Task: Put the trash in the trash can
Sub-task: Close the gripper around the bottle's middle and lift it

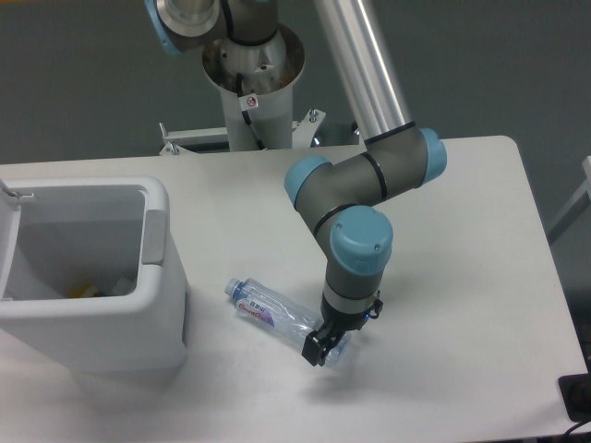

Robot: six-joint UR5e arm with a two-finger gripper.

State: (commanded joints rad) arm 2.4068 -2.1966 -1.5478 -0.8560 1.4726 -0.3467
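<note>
White table (462, 277): gripper (319, 350) astride bottle (282, 319) base, closure indeterminate; grasp step; next, lift toward trash can (152, 277).

A single fixed camera looks down from high in front of the table (443, 185), facing the arm's base column (251, 83) at the far edge; it stands at middling range, near enough to take in most of the tabletop, though the left and near edges run out of frame. The trash can (157, 268) sits at lower left, cut by the frame; no second view is given, so nothing is shared.
</note>
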